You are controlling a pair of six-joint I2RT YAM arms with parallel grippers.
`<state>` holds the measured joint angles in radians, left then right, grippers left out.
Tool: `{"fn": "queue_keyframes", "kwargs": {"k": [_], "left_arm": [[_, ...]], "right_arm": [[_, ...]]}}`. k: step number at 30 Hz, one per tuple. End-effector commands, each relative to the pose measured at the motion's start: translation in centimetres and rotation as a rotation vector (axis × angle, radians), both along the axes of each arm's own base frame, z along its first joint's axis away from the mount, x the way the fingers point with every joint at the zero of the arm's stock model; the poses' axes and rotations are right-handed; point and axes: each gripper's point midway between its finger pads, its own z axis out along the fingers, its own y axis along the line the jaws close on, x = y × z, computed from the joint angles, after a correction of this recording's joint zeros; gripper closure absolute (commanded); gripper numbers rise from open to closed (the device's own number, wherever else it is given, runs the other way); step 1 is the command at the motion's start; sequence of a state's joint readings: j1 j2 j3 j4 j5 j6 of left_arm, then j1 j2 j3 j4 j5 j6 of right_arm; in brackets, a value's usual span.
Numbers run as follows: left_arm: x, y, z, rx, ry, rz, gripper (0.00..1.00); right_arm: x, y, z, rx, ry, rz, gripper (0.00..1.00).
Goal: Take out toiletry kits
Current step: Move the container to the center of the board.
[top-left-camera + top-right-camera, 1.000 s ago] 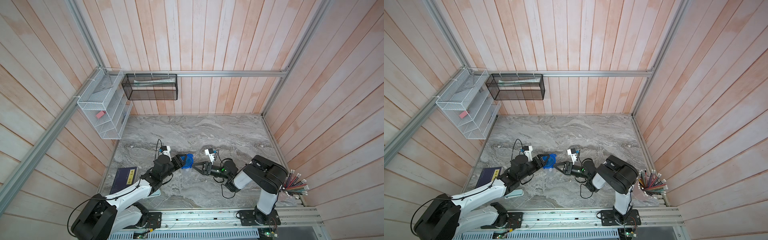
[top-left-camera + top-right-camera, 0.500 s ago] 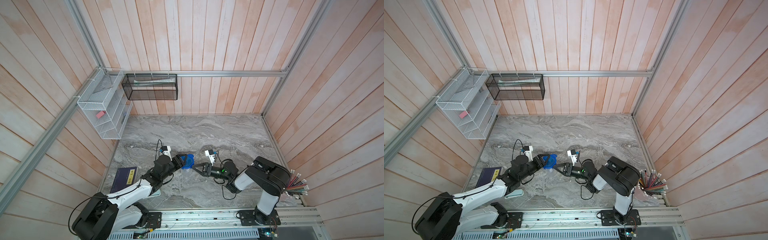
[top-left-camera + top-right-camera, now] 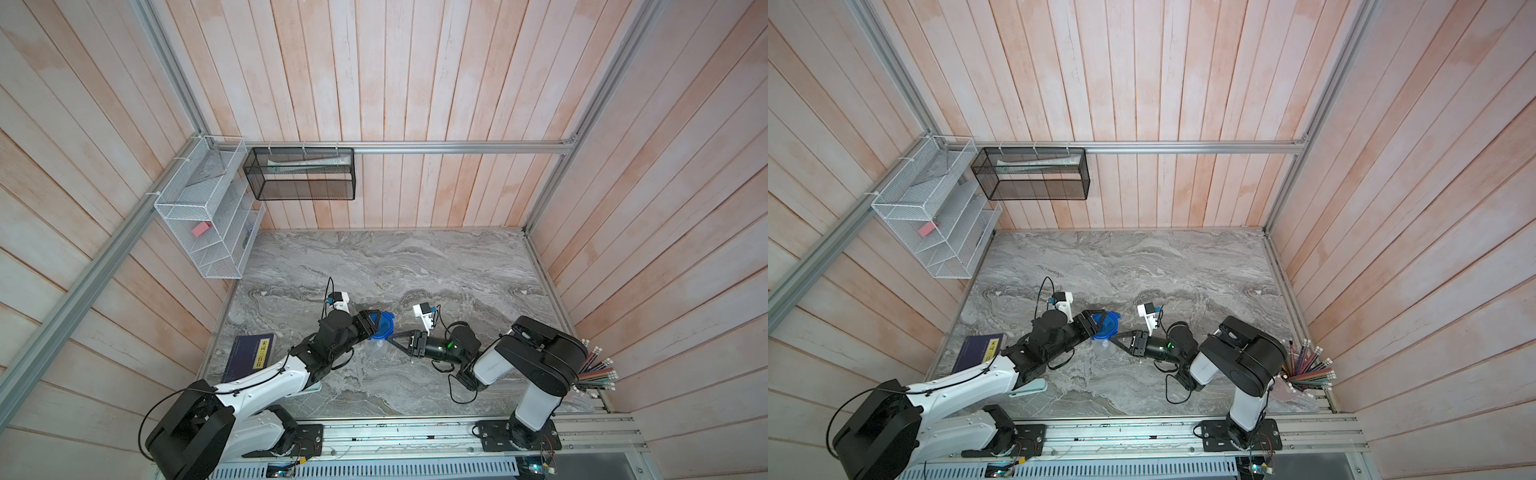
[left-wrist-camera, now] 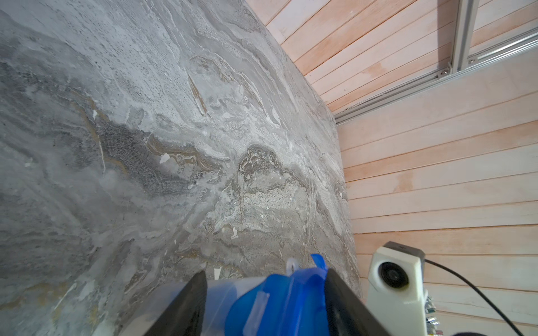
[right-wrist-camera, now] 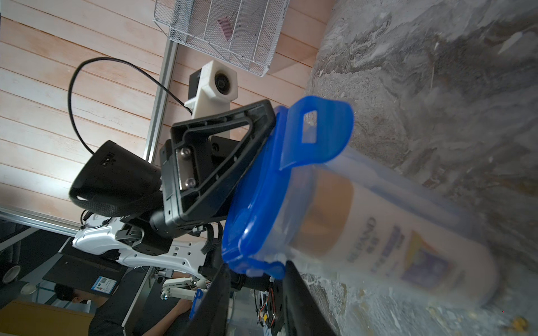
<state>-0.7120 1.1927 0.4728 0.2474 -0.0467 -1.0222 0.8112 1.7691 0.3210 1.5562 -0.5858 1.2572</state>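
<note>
On the left wall, a white wire-mesh rack [image 3: 216, 266], a small pink block [image 3: 201, 229] on one shelf; beside it a boxy black mesh basket [image 3: 299, 174], hung from the aluminium rail. Below, flat on the grey veined marble top [image 3: 374, 257], a dark blue book [image 3: 251, 353] with a yellow label. Next, left gripper [image 3: 371, 323], black angular fingers clamped on the rim of the round, glossy blue clip lid [image 3: 384, 326]. Closed by that lid, clear plastic jar [image 5: 436, 186], front middle of the marble between both arms; inside, blurred through the wall, a white bottle [image 5: 393, 250] with smooth amber cap [image 5: 329, 215] and printed label. Then right gripper [image 5: 257, 266], narrowed to either side of one lid clip; grip or mere touch not to be told. Far right, a bunch of coloured pencils [image 3: 596, 370]
</note>
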Motion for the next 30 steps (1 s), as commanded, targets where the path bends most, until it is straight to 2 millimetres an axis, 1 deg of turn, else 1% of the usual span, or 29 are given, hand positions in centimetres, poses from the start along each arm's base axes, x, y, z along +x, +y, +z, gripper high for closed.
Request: {"fn": "queue_keyframes", "kwargs": {"k": [1,4,6,10,13,18,23,27,30], "left_arm": [[-5.9,3.8,-10.2,0.337,0.322,-0.039,0.36],[-6.1,3.6,-10.2,0.343,0.325,-0.045,0.36],[-6.2,3.6,-10.1,0.342,0.328,-0.044,0.36],[-6.4,3.6,-9.5,0.333,0.319,-0.039,0.37],[-6.7,3.8,-8.8,0.335,0.31,-0.035,0.37],[-7.5,4.0,-7.9,0.335,0.298,-0.021,0.36],[-8.2,3.9,-7.5,0.334,0.289,-0.015,0.36],[-8.7,3.7,-7.5,0.341,0.291,-0.015,0.36],[-8.8,3.3,-7.4,0.349,0.289,-0.022,0.36]], "right_arm": [[-1.1,-0.4,5.5,0.183,-0.183,0.019,0.77],[-1.0,-0.5,5.4,0.18,-0.184,0.016,0.81],[-1.0,-0.5,5.4,0.179,-0.183,0.015,0.81],[-0.9,-0.5,5.2,0.175,-0.183,0.017,0.81],[-0.9,-0.4,4.7,0.166,-0.168,0.022,0.84],[-1.2,-0.4,4.8,0.17,-0.157,0.05,0.86],[-1.4,-1.0,4.0,0.152,-0.111,0.071,0.88],[-1.5,-1.5,3.7,0.143,-0.096,0.068,0.95],[-1.6,-2.2,3.6,0.137,-0.094,0.055,0.97]]}}
